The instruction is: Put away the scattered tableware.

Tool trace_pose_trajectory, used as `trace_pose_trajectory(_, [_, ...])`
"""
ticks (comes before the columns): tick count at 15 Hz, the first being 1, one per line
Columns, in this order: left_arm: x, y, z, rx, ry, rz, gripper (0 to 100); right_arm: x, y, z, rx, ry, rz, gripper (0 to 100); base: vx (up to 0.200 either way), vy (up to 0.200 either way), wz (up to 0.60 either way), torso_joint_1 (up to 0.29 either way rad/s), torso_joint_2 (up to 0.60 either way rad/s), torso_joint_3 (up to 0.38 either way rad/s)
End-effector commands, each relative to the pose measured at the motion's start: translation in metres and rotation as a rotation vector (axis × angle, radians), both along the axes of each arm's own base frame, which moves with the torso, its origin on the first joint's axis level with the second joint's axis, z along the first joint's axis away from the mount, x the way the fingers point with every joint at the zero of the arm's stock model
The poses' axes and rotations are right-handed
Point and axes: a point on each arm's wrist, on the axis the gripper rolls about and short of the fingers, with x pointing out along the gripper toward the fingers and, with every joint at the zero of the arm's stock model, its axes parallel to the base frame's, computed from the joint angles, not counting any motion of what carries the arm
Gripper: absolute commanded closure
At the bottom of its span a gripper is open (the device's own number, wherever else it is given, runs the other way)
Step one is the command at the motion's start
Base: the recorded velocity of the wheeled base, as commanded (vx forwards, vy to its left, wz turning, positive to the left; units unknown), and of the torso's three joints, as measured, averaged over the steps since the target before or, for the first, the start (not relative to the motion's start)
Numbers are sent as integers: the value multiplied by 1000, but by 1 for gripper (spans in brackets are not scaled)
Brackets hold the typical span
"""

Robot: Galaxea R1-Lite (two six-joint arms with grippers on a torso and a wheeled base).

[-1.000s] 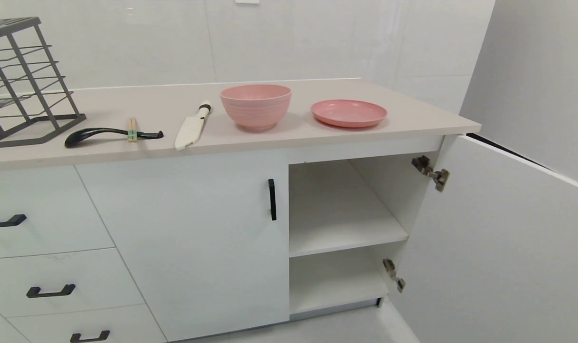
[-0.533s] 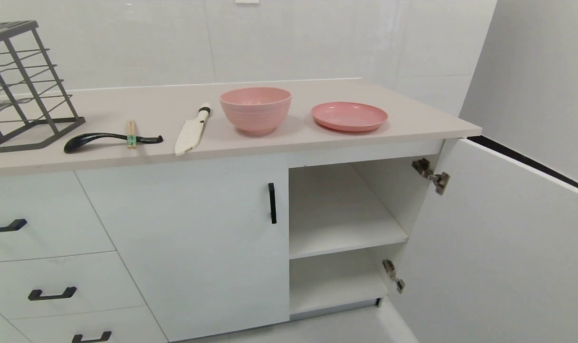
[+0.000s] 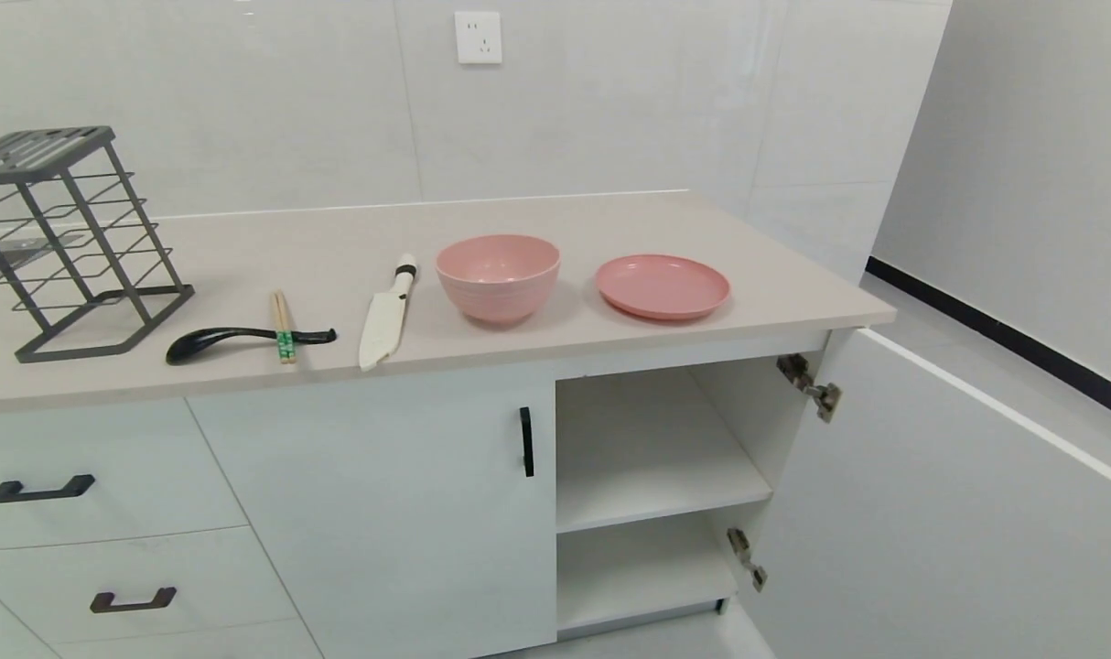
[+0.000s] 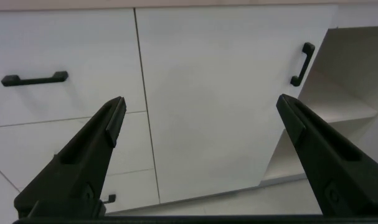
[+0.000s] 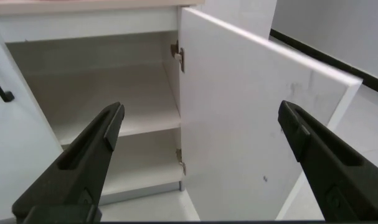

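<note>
1. Left gripper [image 4: 200, 106]: its two dark fingers stand wide apart with nothing between them. It is low, in front of the closed cupboard door [image 4: 213, 99] and the drawers [image 4: 64, 68].
2. Right gripper [image 5: 201, 111]: fingers likewise spread wide, holding nothing. It faces the open cupboard [image 5: 108, 106], beside the swung-out door [image 5: 251, 124].
3. The open door stands out toward the robot on the right. Inside the cupboard, the middle shelf [image 3: 656, 485] and the floor below it are bare.
4. To the left of the opening is the closed door with a black upright handle [image 3: 525, 441]; further left are drawers with black bar handles.
5. Counter [image 3: 336, 238], front strip:
   - The cream knife [image 3: 386, 311] lies flat, its tip near the front edge and its handle toward the wall.
   - The black spoon [image 3: 235, 339] lies left of the knife.
   - The chopsticks [image 3: 283, 327] lie across the spoon's handle.
6. Counter, slightly further back:
   - The pink bowl [image 3: 498, 276] stands upright just right of the knife.
   - The pink plate [image 3: 663, 286] lies flat to the right of the bowl, apart from it and above the open cupboard.
7. A dark wire rack [image 3: 70, 238] stands at the left end of the counter.
8. On the tiled wall behind is a white socket [image 3: 478, 37].
</note>
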Motion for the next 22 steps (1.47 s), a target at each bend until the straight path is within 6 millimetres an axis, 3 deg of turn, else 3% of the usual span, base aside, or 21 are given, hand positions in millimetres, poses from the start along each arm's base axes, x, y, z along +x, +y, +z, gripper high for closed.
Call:
trace_pose_trajectory(1, [0,0,0,0,2,0,0,0,0,0,0,1,0,0,0,0,0,134,-466,-325])
trace_pose_trajectory(4, [0,0,0,1,3,0,0,0,0,0,1,2,0,0,0,0,0,157,-468,-320])
trace_pose_trajectory(7, [0,0,0,7,3,0,0,0,0,0,1,2,2,0,200,0,0,142,-401,-251])
trace_pose_trajectory(14, [0,0,0,0,2,12,0,0,0,0,0,3,0,0,0,0,0,20,-47,-34])
trace_pose_trajectory(22, [0,0,0,-9,2,14,0,0,0,0,1,2,-2,0,0,0,0,139,-348,-207])
